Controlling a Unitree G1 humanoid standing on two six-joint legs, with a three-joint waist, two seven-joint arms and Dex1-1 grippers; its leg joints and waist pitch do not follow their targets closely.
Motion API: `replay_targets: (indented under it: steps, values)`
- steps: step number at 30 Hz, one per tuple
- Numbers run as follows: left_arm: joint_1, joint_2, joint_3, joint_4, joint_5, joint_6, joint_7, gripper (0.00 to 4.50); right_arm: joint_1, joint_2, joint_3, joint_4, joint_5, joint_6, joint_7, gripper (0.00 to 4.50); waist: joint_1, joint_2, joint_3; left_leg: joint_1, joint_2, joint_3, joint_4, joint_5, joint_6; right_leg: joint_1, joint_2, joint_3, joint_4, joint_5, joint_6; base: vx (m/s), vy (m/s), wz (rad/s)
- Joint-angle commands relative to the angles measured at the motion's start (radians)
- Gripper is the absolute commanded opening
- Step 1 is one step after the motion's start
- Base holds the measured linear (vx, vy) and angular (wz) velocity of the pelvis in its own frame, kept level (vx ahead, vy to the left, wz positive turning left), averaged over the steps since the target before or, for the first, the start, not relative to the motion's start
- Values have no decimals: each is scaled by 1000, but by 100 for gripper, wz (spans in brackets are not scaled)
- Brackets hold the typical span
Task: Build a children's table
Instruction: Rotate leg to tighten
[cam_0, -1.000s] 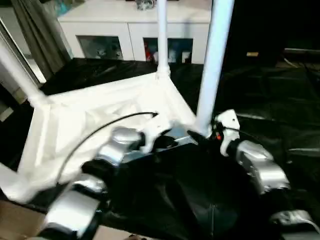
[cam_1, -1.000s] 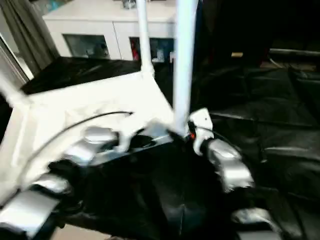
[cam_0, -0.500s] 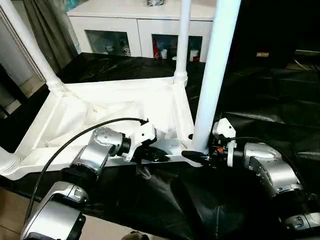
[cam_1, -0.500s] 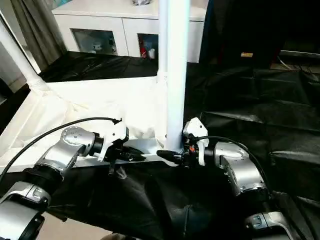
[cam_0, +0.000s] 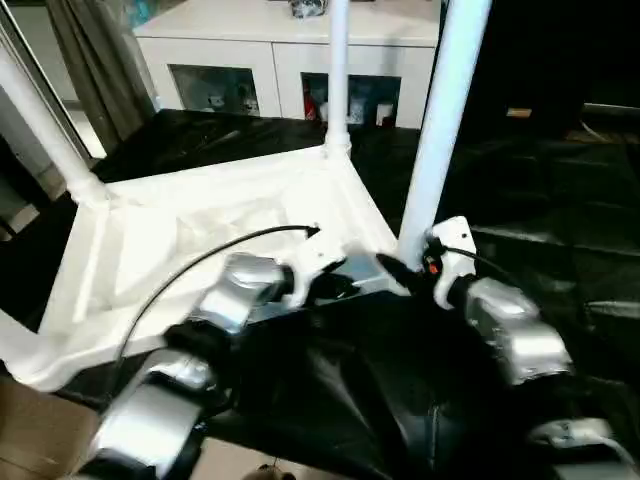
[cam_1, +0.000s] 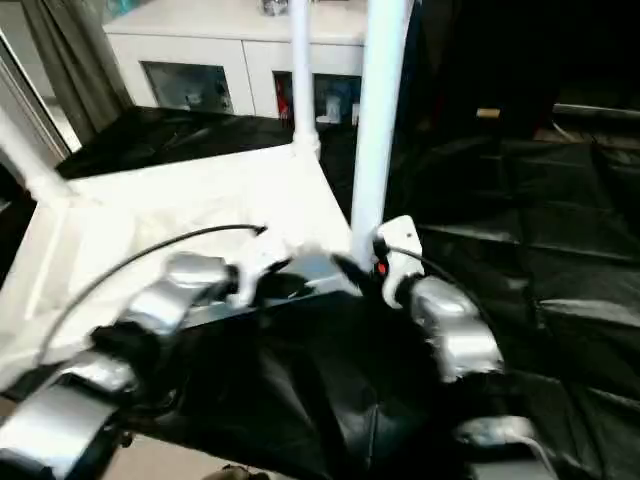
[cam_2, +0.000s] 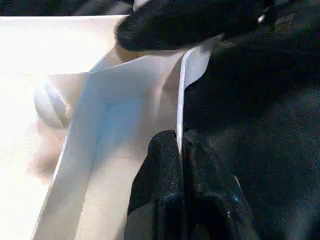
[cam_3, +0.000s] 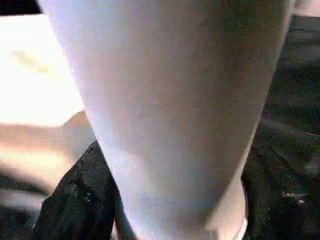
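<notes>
**Near leg, upright at the right claw**

We list: tabletop (cam_0: 200, 230), underside up on the black sheet (cam_0: 520, 200), legs rising from its corner sockets. Near leg (cam_0: 440, 130): long axis vertical, foot directly ahead of our right gripper (cam_0: 400, 272), fingers spread either side of its base; whether they grip it we cannot tell. Left gripper (cam_2: 179, 165): pinched shut on the tabletop's thin near rim, just beside. Right arm is nearer the leg.

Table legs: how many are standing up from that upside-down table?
4: the near-right leg by the right gripper, the far-right leg, the far-left leg, the near-left leg. The near-left corner is in view, with the base of the fourth in it.
</notes>
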Motion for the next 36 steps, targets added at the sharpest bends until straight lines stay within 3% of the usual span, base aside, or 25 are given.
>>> replay_targets:
  steps: [1, 2, 3, 5, 7, 9, 12, 13, 16, 17, 20, 21, 23, 24, 27, 31, 36]
  values:
    - [-42, -36, 62, 30, -15, 9, 193, 0, 27, 65, 72, 46, -36, 5, -16, 272, -10, -23, -55, 41, 56, -34, -82, -332, -9, 19, -69, 40, -102, -346, -183, 0, 0, 0]
    - [-48, -50, 57, 42, -12, 3, 199, 0, 22, 81, 79, 52, -44, -14, -20, 272, -8, -8, -58, 43, 57, -38, -83, -328, -13, 19, -70, 41, -99, -327, -182, 0, 0, 0]
    - [-50, -57, 53, 43, -11, -3, 191, 0, 19, 88, 80, 50, -42, -27, -9, 328, -14, -16, -56, 35, 56, -38, -87, -326, -10, 23, -65, 39, -100, -286, -180, 0, 0, 0]
    - [-47, -58, 46, 38, -8, -15, 159, 0, 17, 89, 81, 33, -25, -39, 33, 342, -14, -13, -60, 32, 54, -35, -83, -310, 15, 24, -67, 41, -96, -242, -189, 0, 0, 0]
    - [-45, -56, 45, 35, -8, -16, 147, 0, 17, 85, 82, 25, -18, -37, 51, 347, -18, -15, -62, 19, 52, -39, -83, -272, 35, 36, -67, 36, -89, -204, -190, 0, 0, 0]
    - [-30, -26, 27, 23, -8, -44, 62, 0, 29, 40, 95, -20, -4, -31, 139, 387, -16, -18, -65, 22, 52, -35, -77, -247, 58, 34, -68, 37, -89, -173, -196, 0, 0, 0]
    - [-11, 8, 20, -4, -20, -62, -24, 0, 47, -19, 113, -62, 25, -28, 263, 387, -17, -18, -66, 19, 52, -33, -71, -215, 84, 34, -67, 34, -86, -146, -218, 0, 0, 0]
    - [-6, 15, 18, -11, -22, -68, -42, 0, 52, -32, 118, -71, 31, -28, 291, 387, -11, -22, -67, 17, 54, -32, -67, -199, 97, 39, -68, 33, -84, -133, -222, 0, 0, 0]
    - [33, 76, -2, -69, -37, -86, -191, 0, 74, -112, 139, -114, 50, -29, 441, 387, -7, -21, -69, 10, 57, -31, -65, -167, 124, 39, -65, 30, -76, -95, -229, 0, 0, 0]
    - [53, 103, -11, -97, -45, -96, -251, 0, 78, -135, 140, -126, 57, -27, 486, 387, -5, -22, -70, 13, 59, -32, -64, -161, 127, 37, -66, 31, -72, -88, -238, 0, 0, 0]
    - [63, 116, -15, -111, -51, -103, -283, 0, 81, -145, 137, -134, 61, -23, 513, 387, -6, -18, -70, 18, 64, -31, -65, -159, 120, 31, -62, 32, -69, -71, -259, 0, 0, 0]
    - [84, 143, -19, -143, -67, -92, -340, 0, 84, -167, 137, -150, 73, -16, 563, 387, -8, -28, -69, 18, 63, -28, -66, -158, 121, 31, -61, 32, -70, -69, -262, 0, 0, 0]
    - [115, 185, -21, -195, -90, -71, -421, 0, 87, -209, 145, -176, 98, -1, 646, 387, -3, -23, -69, 20, 66, -29, -67, -165, 120, 32, -63, 33, -65, -68, -268, 0, 0, 0]
    - [131, 203, -24, -220, -97, -60, -454, 0, 87, -230, 154, -186, 107, 9, 688, 372, -3, -28, -68, 19, 66, -28, -67, -169, 122, 31, -63, 33, -65, -69, -270, 0, 0, 0]
    - [148, 213, -30, -242, -104, -52, -477, 0, 83, -246, 168, -182, 99, 8, 721, 354, 0, -25, -63, 23, 67, -25, -69, -195, 107, 25, -65, 37, -72, -124, -264, 0, 0, 0]
    - [163, 213, -30, -267, -105, -43, -487, 0, 77, -245, 178, -170, 86, -1, 734, 311, 5, -32, -60, 25, 68, -27, -76, -217, 73, 23, -66, 39, -75, -183, -248, 0, 0, 0]
    - [176, 213, -27, -295, -110, -28, -468, 0, 89, -246, 190, -194, 100, 18, 746, 280, 5, -36, -62, 23, 66, -27, -73, -192, 76, 26, -67, 40, -72, -155, -244, 0, 0, 0]
